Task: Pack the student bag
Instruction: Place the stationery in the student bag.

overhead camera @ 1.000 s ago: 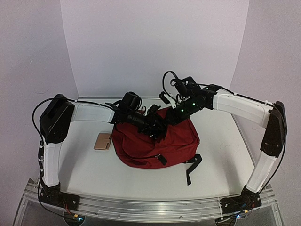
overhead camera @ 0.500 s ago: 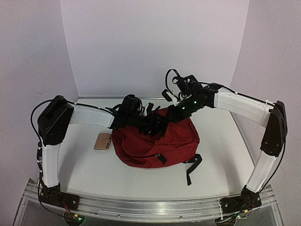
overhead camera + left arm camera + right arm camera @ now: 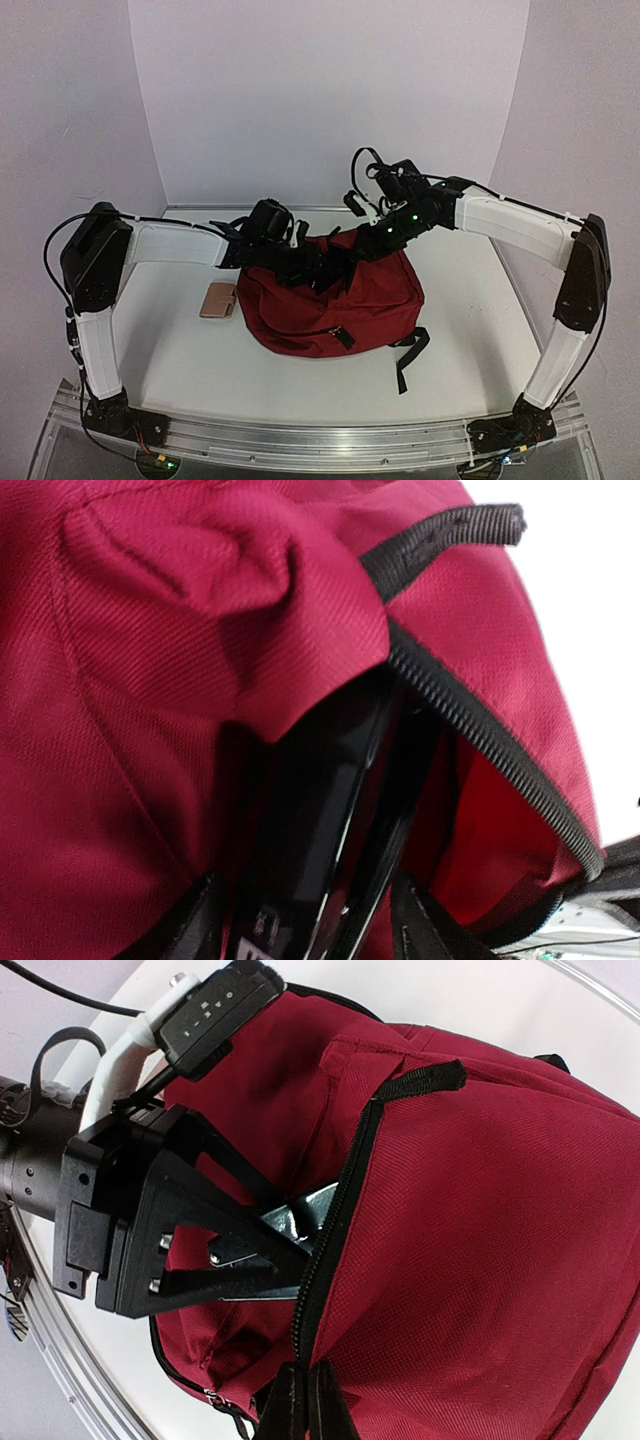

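1. The table [image 3: 200, 370] carries the bag [image 3: 330, 310] at about its middle, between the two arms and well apart from the left and right edges.
2. On the bag's near right side a black strap [image 3: 408, 355] trails over the tabletop toward the near edge.
3. A small tan flat thing [image 3: 218, 300] lies just beside the bag on its left. Whether the two touch cannot be told.
4. The bag lies with its red front up. Its black zip [image 3: 335, 1230] is undone along the far part, and the mouth gapes there.
5. The right gripper [image 3: 305, 1405] reaches in from the right over the bag's far side. Its fingers are pressed together on the zip edge of the bag, and the zip line runs straight in between them.
6. The left gripper [image 3: 295, 1250] comes from the left, and its tips are at the open mouth.
7. In the left wrist view its fingers [image 3: 195, 930] are spread on either side of a glossy black flat thing [image 3: 310, 820]. That thing stands on edge, partly inside the mouth and under a fold of red cloth.
8. A dark gap shows between the left finger and the black thing. On the other side it cannot be told whether the finger touches it.
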Robot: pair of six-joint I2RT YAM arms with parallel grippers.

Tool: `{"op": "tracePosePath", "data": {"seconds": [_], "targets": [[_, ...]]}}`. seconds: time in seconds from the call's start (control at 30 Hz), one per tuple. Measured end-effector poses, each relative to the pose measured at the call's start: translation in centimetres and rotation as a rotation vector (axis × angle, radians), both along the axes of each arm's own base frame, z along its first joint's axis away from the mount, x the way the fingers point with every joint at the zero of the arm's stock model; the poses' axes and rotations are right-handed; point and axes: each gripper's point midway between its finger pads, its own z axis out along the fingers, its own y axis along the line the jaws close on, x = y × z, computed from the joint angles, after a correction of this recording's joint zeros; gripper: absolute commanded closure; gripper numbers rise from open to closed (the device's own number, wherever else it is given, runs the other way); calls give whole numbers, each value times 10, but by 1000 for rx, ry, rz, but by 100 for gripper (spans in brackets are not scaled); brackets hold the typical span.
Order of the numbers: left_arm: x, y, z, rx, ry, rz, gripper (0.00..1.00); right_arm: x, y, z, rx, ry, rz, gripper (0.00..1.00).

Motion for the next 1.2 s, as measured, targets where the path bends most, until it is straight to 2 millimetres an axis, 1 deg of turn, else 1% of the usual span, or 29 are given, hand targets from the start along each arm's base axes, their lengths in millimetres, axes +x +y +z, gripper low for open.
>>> {"op": "tracePosePath", "data": {"seconds": [0.17,0.27,0.4,0.53,0.77,0.97,1.1,1.13,1.17,1.2], "targets": [[-6,8,-6,39,-1,-19,74,-1,1,0,3,4,4,100],[-10,3,1,9,-8,-50,86,-1,2,0,6,8,8,100],[-14,-1,3,-18,18,-60,94,-4,4,-1,22,27,18,100],[-10,-10,1,-61,44,-53,99,-7,6,-1,41,49,29,100],[6,-29,0,-168,56,-19,100,-8,12,-4,62,85,33,100],[9,-39,-1,-212,50,4,100,-7,15,-7,69,105,28,100],[11,-52,-4,-255,32,14,99,-4,16,-6,73,111,18,100],[11,-55,-4,-271,28,17,98,-4,17,-5,73,111,17,100],[12,-58,-4,-288,24,20,92,-3,17,-5,74,110,15,100],[12,-61,-4,-301,23,23,85,-3,17,-4,74,108,13,100]]}}
